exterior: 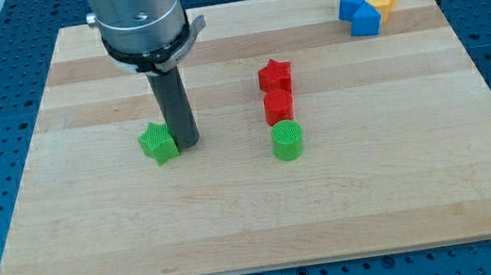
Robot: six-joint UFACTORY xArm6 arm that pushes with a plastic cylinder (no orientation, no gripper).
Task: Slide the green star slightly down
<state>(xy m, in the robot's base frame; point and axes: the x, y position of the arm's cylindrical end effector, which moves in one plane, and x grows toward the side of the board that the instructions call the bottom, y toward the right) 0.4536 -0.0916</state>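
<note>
Tool: my tip [187, 144], a bare rod holding nothing, touches the green star's [159, 142] right side
Star: light, stiff, likely spins; push its top edge centrally

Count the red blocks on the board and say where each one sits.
2. The red star sits near the board's middle; the red block is just below it, above the green cylinder. The arm may hide a little of the board.

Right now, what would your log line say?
tip at green star's right edge | star not yet pushed down | red star, red block, green cylinder apart
</note>
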